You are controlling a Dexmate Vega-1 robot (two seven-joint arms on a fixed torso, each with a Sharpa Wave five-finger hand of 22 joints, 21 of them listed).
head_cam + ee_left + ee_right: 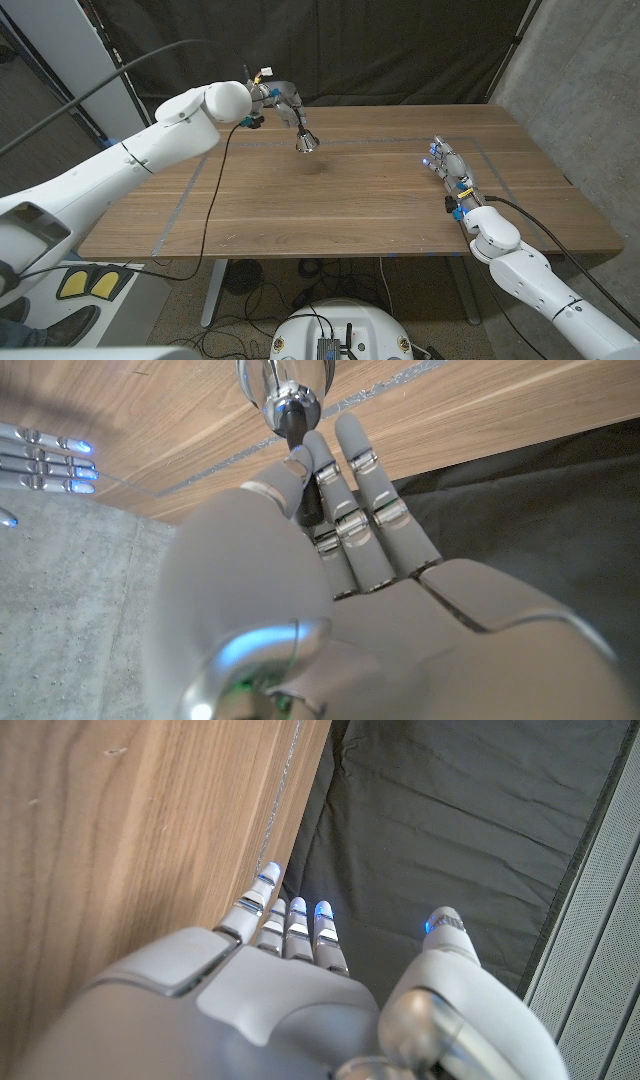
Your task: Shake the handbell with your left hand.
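Observation:
A silver handbell (307,141) with a dark handle hangs tilted above the wooden table (350,200), toward its far left part, its shadow on the wood below. My left hand (281,102) grips its handle from above. In the left wrist view the fingers (350,500) wrap the black handle and the shiny bell (285,385) points toward the tabletop. My right hand (448,170) is held edge-on above the table's right side, fingers straight and apart, holding nothing; in the right wrist view its fingers (290,925) reach along the wood.
A black cable (215,190) hangs from my left arm over the table's left part. Tape lines (180,215) mark the tabletop. A dark curtain (380,50) hangs behind the table, and a grey wall (590,90) stands to the right.

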